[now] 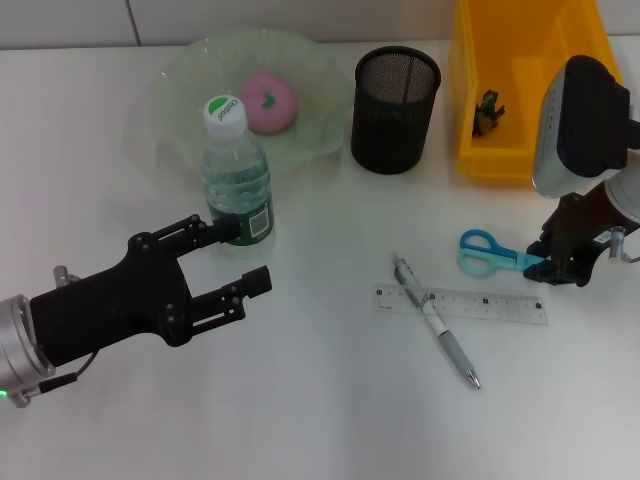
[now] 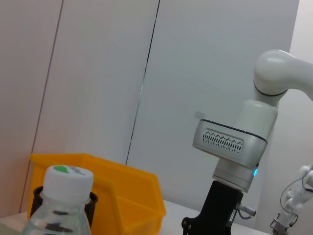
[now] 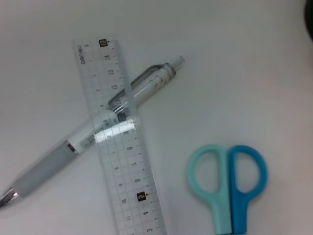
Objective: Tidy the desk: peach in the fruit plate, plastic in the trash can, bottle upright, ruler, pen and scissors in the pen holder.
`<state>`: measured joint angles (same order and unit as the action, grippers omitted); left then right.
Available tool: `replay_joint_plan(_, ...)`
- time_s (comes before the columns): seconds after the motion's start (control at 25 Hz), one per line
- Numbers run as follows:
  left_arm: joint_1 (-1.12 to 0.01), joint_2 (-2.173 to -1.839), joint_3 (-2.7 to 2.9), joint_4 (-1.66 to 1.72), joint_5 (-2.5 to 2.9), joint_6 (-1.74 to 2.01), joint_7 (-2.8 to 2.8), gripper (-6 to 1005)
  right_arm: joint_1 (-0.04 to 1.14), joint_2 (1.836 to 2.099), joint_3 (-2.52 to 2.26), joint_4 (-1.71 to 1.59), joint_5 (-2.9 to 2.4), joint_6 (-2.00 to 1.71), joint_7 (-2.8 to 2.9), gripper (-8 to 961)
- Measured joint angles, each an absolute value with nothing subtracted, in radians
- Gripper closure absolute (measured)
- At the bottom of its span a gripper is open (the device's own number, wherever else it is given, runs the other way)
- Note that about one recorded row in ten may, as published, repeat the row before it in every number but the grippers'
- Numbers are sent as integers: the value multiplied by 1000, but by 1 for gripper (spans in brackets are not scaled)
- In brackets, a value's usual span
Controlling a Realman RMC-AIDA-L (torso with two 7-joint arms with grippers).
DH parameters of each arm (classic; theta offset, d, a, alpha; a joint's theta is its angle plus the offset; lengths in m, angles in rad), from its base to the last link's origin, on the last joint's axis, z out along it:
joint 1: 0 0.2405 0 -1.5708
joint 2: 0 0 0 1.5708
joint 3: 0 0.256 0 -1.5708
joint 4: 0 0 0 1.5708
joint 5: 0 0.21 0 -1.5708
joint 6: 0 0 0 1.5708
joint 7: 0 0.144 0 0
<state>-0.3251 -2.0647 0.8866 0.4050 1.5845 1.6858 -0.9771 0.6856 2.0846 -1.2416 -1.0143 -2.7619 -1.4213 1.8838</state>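
Closing on the scissors' blades, right gripper (image 1: pixel 556 268) sits beside ruler (image 1: pixel 461 305); left gripper (image 1: pixel 240 262) spread wide near upright bottle (image 1: pixel 236 175).

I read this as a lab test bench staged as an office desk: plain white tabletop (image 1: pixel 300 420), bare white panelled wall (image 2: pixel 98 73), yellow parts bin (image 1: pixel 520 90) at the far right corner, mesh pen holder (image 1: pixel 395 95) beside it.
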Motion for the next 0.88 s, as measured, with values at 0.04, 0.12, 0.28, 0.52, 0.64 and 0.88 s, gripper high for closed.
replay_joint_plan(0.04, -325, -2065, 887, 405, 1585, 1686, -977, 274, 686, 2085, -1242, -1014, -2761, -1421, 1884, 653)
replay_joint_plan(0.12, -325, -2065, 887, 405, 1585, 1686, -977, 274, 684, 2085, -1242, -1017, -2759, -1420, 1884, 693)
replay_joint_plan(0.28, -323, -2065, 887, 405, 1585, 1686, -977, 274, 678, 2085, -1234, -1030, -2755, -1421, 1884, 736)
replay_joint_plan(0.52, -322, -2065, 887, 405, 1585, 1687, -977, 273, 641, 2074, -1149, -1123, -2651, -1463, 1856, 743)
replay_joint_plan(0.64, -322, -2065, 887, 405, 1585, 1689, -976, 273, 622, 2070, -967, -1175, -2503, -1503, 1784, 743)
replay_joint_plan(0.88, -322, -2066, 887, 405, 1585, 1690, -976, 273, 596, 2069, -753, -1129, -2197, -1480, 1699, 743)
